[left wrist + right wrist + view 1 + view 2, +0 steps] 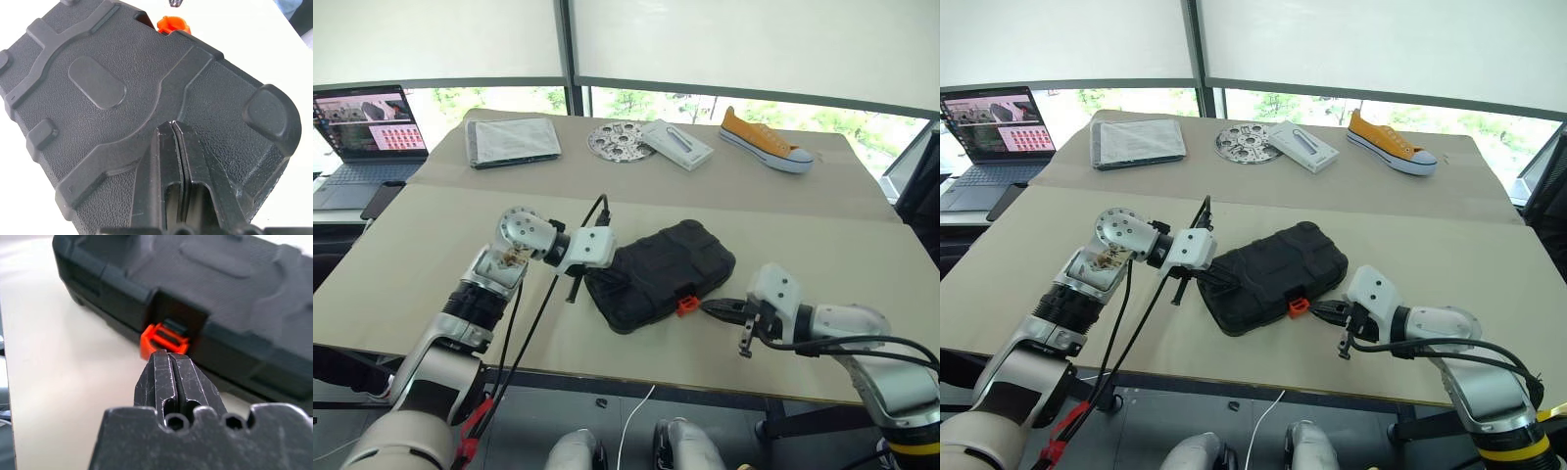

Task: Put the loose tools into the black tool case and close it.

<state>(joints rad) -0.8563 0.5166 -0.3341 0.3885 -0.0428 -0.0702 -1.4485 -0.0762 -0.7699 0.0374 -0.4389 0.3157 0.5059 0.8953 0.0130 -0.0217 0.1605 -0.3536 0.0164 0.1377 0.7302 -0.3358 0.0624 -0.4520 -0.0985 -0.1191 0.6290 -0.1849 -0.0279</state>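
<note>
The black tool case (671, 264) lies with its lid down in the middle of the table, its small orange latch (685, 305) on the near side. My left gripper (172, 125) is shut and its tips rest on the lid near the case's left end. My right gripper (166, 355) is shut too, with nothing in it, and its tips sit right at the orange latch (164, 340), touching or almost touching it. In the head view the right gripper (707, 306) comes in low from the right. The loose tools are out of view.
Along the far side of the table lie a grey folded cloth (512, 140), a round perforated metal disc (619, 142), a white box (677, 145) and an orange shoe (766, 142). A laptop (367, 127) stands at far left. The table's front edge runs just behind my right hand.
</note>
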